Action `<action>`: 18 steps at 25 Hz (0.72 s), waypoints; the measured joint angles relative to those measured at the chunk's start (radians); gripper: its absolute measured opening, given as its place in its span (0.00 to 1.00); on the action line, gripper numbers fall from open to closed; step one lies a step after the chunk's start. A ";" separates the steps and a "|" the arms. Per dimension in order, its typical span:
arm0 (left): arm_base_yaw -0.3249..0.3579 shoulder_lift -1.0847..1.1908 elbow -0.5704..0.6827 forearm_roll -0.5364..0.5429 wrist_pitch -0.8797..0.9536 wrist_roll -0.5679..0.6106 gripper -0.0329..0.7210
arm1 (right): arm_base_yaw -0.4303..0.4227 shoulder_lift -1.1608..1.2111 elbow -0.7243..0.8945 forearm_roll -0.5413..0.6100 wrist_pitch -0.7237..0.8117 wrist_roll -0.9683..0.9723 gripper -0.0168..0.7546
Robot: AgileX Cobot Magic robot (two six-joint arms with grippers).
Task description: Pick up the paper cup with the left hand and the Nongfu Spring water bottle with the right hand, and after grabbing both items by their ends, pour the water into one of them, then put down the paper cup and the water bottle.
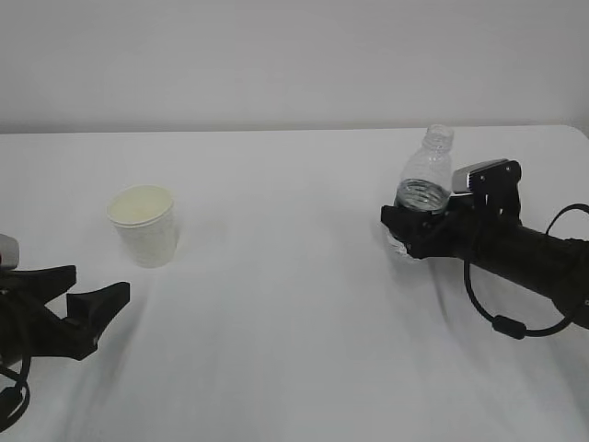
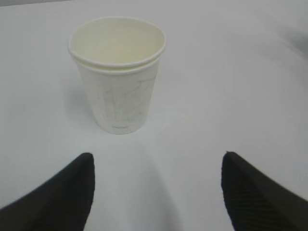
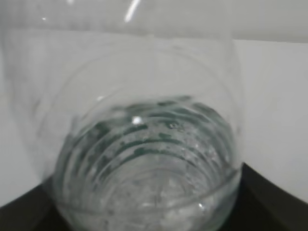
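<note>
Exterior view shows a white table [image 1: 294, 304] with a small white tapered paper cup [image 1: 144, 225] standing upright on its left part, its rolled rim and pale cream inside facing up. Low at the left edge, the left hand [image 1: 92, 308], a black two-finger claw, rests near the table with its fingers spread and nothing between them; the cup stands apart from it, further back. In the left wrist view the cup [image 2: 118, 72] sits ahead of the two black fingertips [image 2: 72, 190], left of the midpoint between them but untouched. On the right, the right hand [image 1: 414, 235], a black gripper with a light grey block on top, has its fingers on either side of the lower body of a small clear ribbed plastic water bottle [image 1: 425, 180], which stands upright with its open threaded neck above the gripper. Whether the fingers press the bottle I cannot tell. The right wrist view is filled by the bottle's clear wall [image 3: 144, 144], greenish ribbed rings showing through.
</note>
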 joint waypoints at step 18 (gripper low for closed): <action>0.000 0.000 -0.002 0.000 0.000 0.000 0.82 | 0.000 0.002 0.000 0.002 -0.006 -0.022 0.64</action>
